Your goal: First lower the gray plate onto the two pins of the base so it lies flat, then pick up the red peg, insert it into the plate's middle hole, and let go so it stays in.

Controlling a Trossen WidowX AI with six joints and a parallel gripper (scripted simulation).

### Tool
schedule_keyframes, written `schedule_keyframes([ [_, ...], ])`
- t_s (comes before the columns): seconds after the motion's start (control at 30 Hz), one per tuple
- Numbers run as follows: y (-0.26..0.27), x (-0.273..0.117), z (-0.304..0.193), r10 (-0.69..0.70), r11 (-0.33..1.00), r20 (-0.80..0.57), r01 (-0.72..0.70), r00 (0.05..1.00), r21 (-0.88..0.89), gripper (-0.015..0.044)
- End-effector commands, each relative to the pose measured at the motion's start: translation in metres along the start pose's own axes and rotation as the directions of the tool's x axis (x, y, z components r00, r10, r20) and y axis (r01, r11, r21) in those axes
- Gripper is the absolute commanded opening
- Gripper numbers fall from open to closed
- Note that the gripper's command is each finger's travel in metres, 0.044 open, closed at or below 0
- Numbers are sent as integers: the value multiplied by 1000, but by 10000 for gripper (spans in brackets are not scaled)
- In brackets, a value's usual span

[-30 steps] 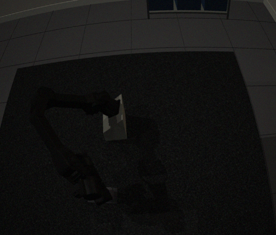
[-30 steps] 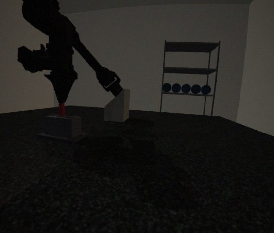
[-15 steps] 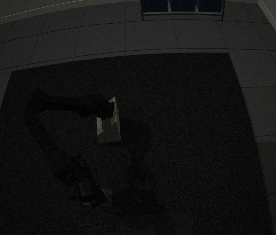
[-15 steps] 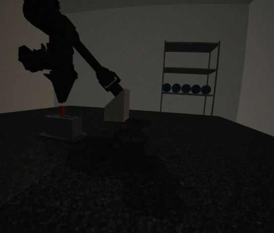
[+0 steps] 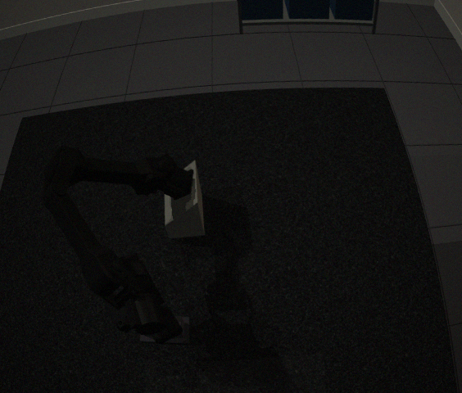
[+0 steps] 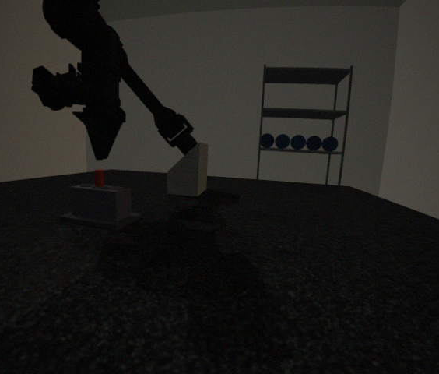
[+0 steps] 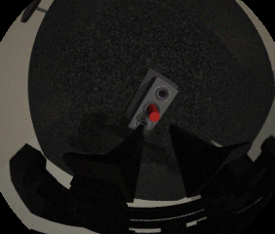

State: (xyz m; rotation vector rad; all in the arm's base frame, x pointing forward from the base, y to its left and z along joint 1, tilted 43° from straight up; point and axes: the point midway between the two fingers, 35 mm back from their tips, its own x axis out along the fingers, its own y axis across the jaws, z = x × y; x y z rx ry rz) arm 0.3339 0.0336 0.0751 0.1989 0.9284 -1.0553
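The gray plate [image 6: 94,202] [image 7: 169,89] is a thick block that lies flat on the thin base [image 6: 67,217] [image 7: 138,97]. A ringed hole with a round pin end shows near its far end in the wrist view. The red peg [image 6: 98,178] [image 7: 153,114] stands upright in the middle hole, its upper part above the plate's top. How deep it sits is hidden. My gripper [image 6: 101,158] [image 7: 156,128] is partly open and empty, its fingertips a little above the peg's top, clear of it. In the top view the arm hides the peg and most of the plate.
A pale block with a sloped face [image 5: 185,226] [image 6: 187,177] stands behind the plate, by the arm's mounted end. A dark mat [image 5: 307,211] [image 6: 292,281] lies under everything. A shelf rack [image 6: 306,75] with several blue round things stands far back.
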Motion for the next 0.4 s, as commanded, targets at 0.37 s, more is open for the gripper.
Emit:
schedule_keyframes([
  [0.37,-1,-10,-2,1,1000,4,-1,1000,5,150],
])
